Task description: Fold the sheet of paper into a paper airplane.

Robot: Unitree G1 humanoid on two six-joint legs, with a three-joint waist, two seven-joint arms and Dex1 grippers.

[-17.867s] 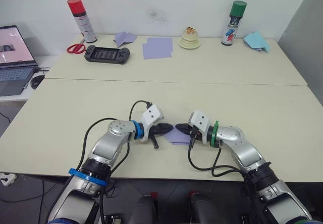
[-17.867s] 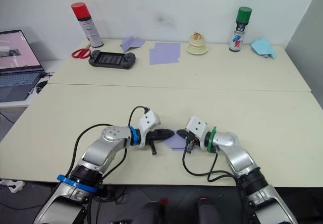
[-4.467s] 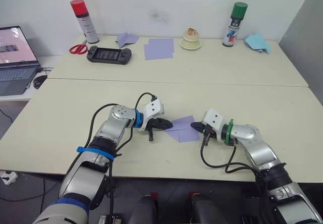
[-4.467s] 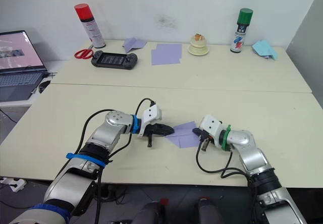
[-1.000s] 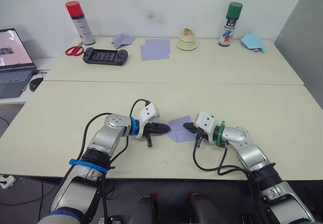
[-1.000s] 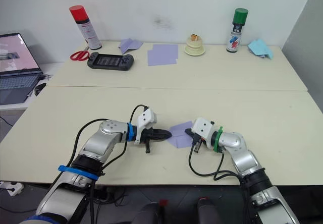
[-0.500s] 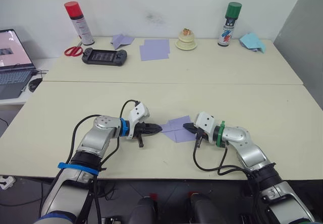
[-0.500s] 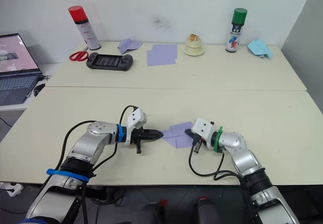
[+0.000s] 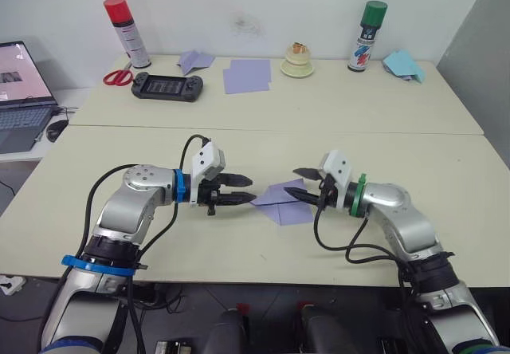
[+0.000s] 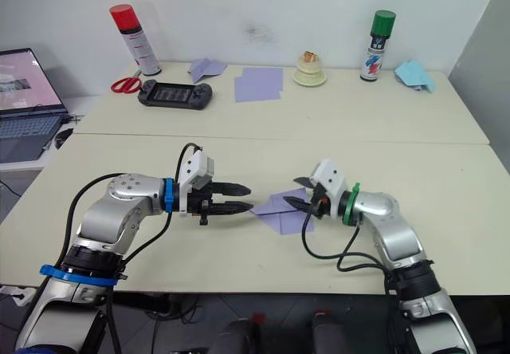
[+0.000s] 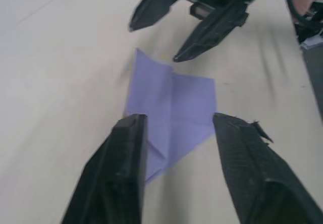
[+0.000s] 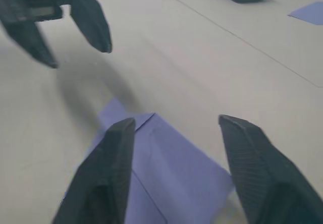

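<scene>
Apparently unmarked sheet of paper [image 9: 280, 202], label-bearing green-capped spray can [image 9: 369, 25]

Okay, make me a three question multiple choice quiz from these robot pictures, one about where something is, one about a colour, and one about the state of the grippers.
1. Where does the partly folded lavender-purple sheet of paper lie?
A. On the near table between the two grippers
B. Beside the laptop
C. On the floor

2. What colour is the cap of the spray can standing next to the red-handled scissors?
A. Green
B. Red
C. Yellow

3. How do the left gripper and right gripper stand?
A. Both shut on the paper
B. One open, one shut
C. Both open, holding nothing

Answers:
1 A: the sheet rests flat on the tabletop between the fingertips of both grippers.
2 B: the can by the scissors has a red cap; the green-capped can stands far along the back table.
3 C: each gripper's fingers are spread apart with a clear gap.
</scene>
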